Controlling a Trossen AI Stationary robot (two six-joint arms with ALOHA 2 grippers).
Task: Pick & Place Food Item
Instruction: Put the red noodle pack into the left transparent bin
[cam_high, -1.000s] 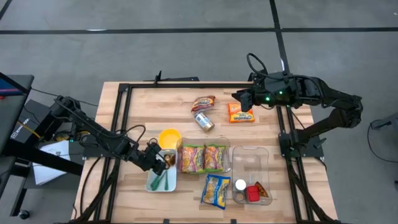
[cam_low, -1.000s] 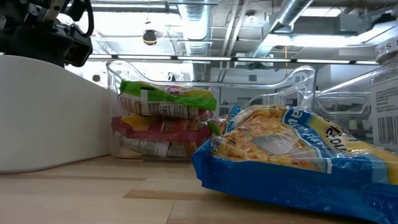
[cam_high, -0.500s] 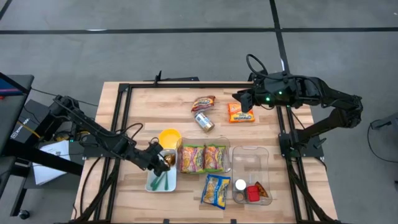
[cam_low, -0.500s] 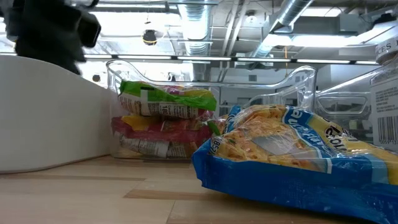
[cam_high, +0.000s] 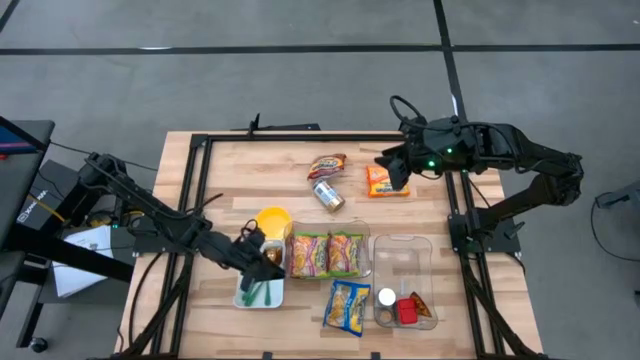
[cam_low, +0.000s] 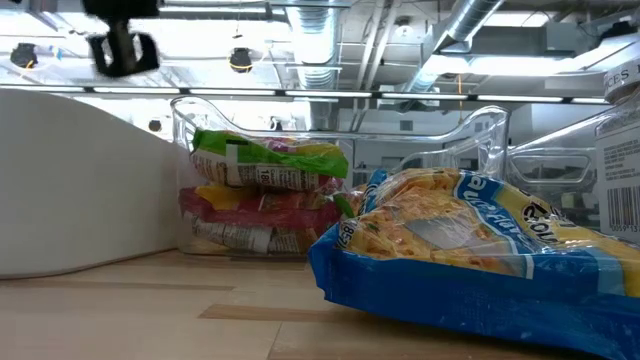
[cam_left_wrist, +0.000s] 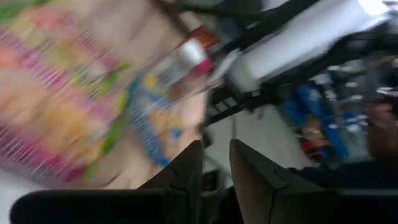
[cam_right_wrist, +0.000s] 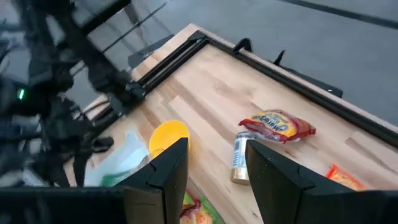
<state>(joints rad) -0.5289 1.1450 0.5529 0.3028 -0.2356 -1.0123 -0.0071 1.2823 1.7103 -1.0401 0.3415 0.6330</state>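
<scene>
Since a second ago the left gripper (cam_high: 262, 262) has risen over the white tray, beside the yellow bowl (cam_high: 272, 221), and the right gripper (cam_high: 392, 170) has dropped slightly over the orange snack packet (cam_high: 380, 181).

Which item the task means is unclear. The right arm is much the nearer to the loose food at the far side of the table. The orange snack packet lies flat just under and beside its fingers, long axis across the table. The silver can (cam_high: 328, 195) and the red-and-yellow wrapped snack (cam_high: 327, 165) lie farther toward the table's middle, well apart from the left arm. In the right wrist view those fingers (cam_right_wrist: 163, 171) stand apart with nothing between them.

The left gripper's fingers (cam_left_wrist: 186, 174) are nearly together, a narrow gap showing, and I cannot tell if anything is pinched. It hovers over the tray, close to the clear bin (cam_high: 365, 232) of noodle packs (cam_high: 328, 254).
</scene>
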